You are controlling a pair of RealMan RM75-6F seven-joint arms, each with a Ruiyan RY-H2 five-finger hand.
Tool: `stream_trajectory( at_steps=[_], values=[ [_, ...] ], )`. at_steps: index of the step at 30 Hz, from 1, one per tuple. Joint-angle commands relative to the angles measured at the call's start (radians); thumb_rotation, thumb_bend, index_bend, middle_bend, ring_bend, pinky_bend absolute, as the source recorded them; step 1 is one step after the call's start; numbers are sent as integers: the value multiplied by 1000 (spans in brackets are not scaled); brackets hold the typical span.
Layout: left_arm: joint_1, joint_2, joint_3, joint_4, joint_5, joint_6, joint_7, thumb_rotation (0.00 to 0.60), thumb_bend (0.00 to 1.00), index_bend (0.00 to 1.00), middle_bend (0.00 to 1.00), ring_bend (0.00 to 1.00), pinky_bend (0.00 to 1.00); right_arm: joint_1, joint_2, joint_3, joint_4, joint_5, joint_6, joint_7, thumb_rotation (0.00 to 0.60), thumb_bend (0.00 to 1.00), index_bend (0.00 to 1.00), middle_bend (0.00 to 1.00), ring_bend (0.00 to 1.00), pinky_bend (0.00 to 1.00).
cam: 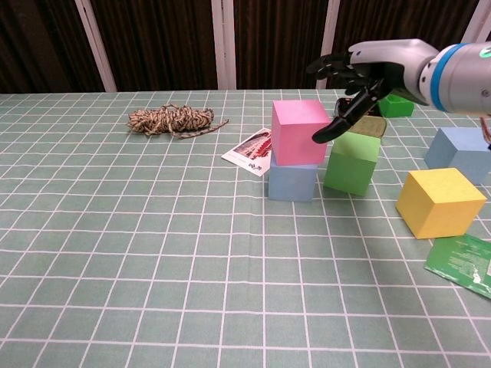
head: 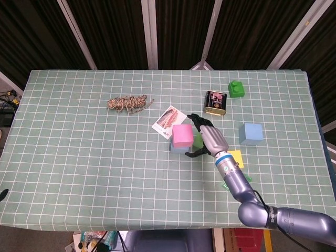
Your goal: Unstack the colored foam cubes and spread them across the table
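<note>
A pink cube [head: 182, 135] [cam: 301, 131] stands on a light-blue cube [head: 178, 149] [cam: 292, 182] near the table's middle. Right beside the stack is a green cube [cam: 352, 162], mostly covered by my hand in the head view. My right hand [head: 207, 139] [cam: 360, 73] hovers above the green cube, just right of the pink cube, fingers spread and holding nothing. A yellow cube [head: 235, 157] [cam: 441, 201] and another blue cube [head: 251, 133] [cam: 460, 153] lie apart to the right. Only a fingertip of my left hand shows, at the head view's left edge.
A dark tin [head: 215, 102] and a small green block [head: 236, 88] sit behind the cubes. A rope bundle [head: 127, 103] and a picture card [head: 169, 119] lie to the left. A green packet [cam: 460, 263] is near the front right edge.
</note>
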Motion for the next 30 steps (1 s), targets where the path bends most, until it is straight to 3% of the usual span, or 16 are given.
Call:
stream_trajectory(
  at_steps=[1, 14, 23, 27, 30],
  values=[
    [0, 1, 1, 0, 2, 1, -1, 600, 195, 190, 0, 0, 80, 30, -39, -13, 19, 7, 26, -33, 600, 92, 0, 26, 0, 0],
    [-1, 8, -3, 2, -6, -4, -14, 600, 195, 191, 0, 0, 80, 126, -162, -10, 80, 60, 113, -145, 600, 93, 24, 112, 0, 0],
    [0, 10, -5, 1, -11, -3, -13, 600, 195, 200, 0, 0, 80, 180, -192, -12, 161, 130, 151, -260, 600, 93, 36, 168, 0, 0],
    [-2, 12, -4, -1, -11, -5, -10, 600, 195, 204, 0, 0, 80, 190, -189, -12, 169, 161, 179, -307, 600, 93, 54, 250, 5, 0],
    [-2, 12, -6, -1, -13, -3, -14, 600, 195, 204, 0, 0, 80, 188, -185, -10, 157, 166, 188, -314, 600, 93, 112, 379, 93, 0]
  ],
)
